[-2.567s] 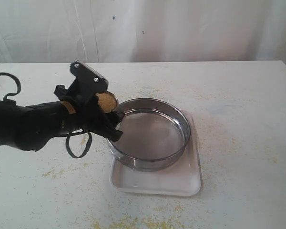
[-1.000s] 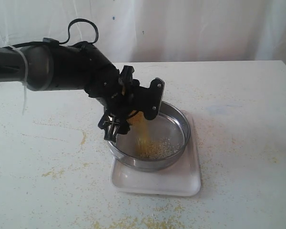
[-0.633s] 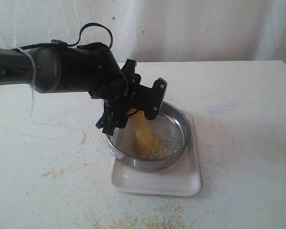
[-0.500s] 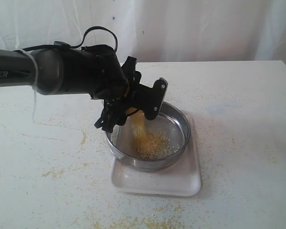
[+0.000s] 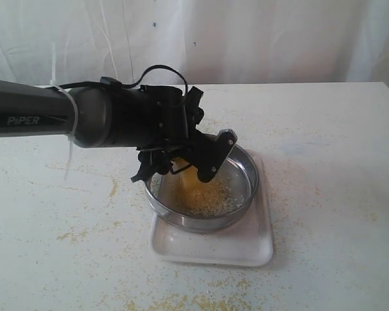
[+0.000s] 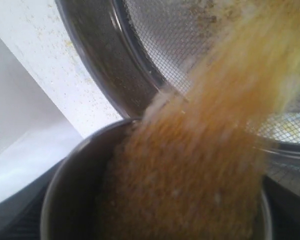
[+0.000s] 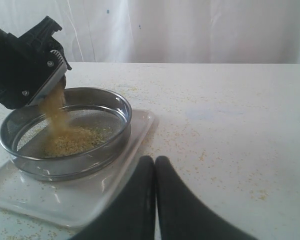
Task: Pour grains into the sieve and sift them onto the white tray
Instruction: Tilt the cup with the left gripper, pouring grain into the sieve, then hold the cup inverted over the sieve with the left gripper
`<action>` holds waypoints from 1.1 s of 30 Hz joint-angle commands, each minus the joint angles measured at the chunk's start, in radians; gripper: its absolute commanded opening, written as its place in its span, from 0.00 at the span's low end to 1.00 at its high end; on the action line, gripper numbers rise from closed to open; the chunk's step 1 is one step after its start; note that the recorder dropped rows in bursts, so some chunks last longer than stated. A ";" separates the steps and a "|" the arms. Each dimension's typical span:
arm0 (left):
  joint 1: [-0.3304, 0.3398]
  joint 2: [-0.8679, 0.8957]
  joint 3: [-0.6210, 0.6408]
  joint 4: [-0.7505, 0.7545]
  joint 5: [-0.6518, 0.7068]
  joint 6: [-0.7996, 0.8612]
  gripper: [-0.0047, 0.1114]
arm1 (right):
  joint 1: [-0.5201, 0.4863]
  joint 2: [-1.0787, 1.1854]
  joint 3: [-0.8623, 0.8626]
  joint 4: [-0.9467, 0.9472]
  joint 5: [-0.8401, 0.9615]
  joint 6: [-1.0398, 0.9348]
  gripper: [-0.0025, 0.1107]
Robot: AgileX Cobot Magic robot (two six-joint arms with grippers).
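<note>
One stream of grains (image 6: 200, 150) drops from the tilted steel cup (image 6: 72, 180), clenched in my left gripper (image 5: 181, 163), into the sieve (image 5: 248, 170) directly below. Sieve sits on the white tray (image 5: 246, 249); left arm is nearer.

grains (image 6: 205, 150) streaming from cup (image 6: 70, 195), sieve (image 6: 115, 65) beneath

In the left wrist view the pouring grains (image 6: 215, 115) blur, and the edges crop the steel cup (image 6: 72, 190) and sieve (image 6: 110, 60); in the exterior view the left pincer (image 5: 181, 163) mostly hides that cup.
</note>
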 commanded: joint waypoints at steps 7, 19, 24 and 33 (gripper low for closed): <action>-0.059 -0.008 -0.006 0.232 0.038 -0.013 0.04 | -0.007 -0.006 0.005 -0.004 -0.008 0.004 0.02; -0.111 0.012 -0.002 0.478 0.197 -0.013 0.04 | -0.007 -0.006 0.005 -0.004 -0.008 0.004 0.02; -0.126 0.012 0.014 0.512 0.216 -0.013 0.04 | -0.007 -0.006 0.005 -0.004 -0.008 0.004 0.02; -0.131 0.012 0.014 0.545 0.248 -0.013 0.04 | -0.007 -0.006 0.005 -0.004 -0.008 0.004 0.02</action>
